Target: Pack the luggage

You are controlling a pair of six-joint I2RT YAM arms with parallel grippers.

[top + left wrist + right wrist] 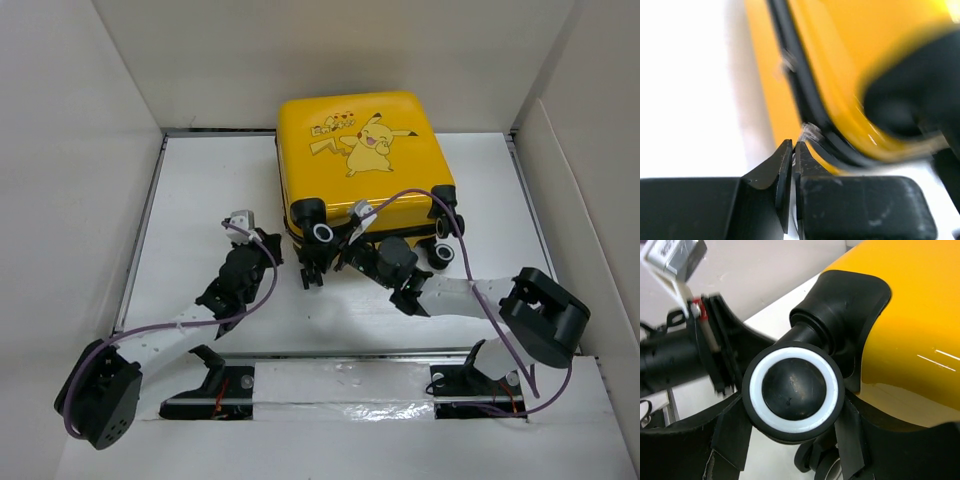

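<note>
Item: luggage point(365, 150), one small hard-shell suitcase, lying flat and zipped shut on the white surface point(200, 200), toward the far middle, its wheeled end facing the arms. Finish: glossy bright-yellow shell; cartoon Pikachu print point(368, 140) on the upper face; black zip seam point(800, 85) running round the edge; black wheels with white rings. Lining not on view. Handling, by estimate: shell stiff and smooth, likely slippery on its broad faces; probably light if unfilled, and apt to slide or roll on the surface when pushed. Best holds judged to be the projecting parts, namely the wheel housings and whatever tab hangs from the seam. Left gripper point(793, 146): jaws nearly together at the near-left corner seam, a small silvery piece just at their tips; whether it is pinched cannot be told. Right gripper point(792, 405): jaws set round one wheel point(793, 387), clasping it on both sides.
</note>
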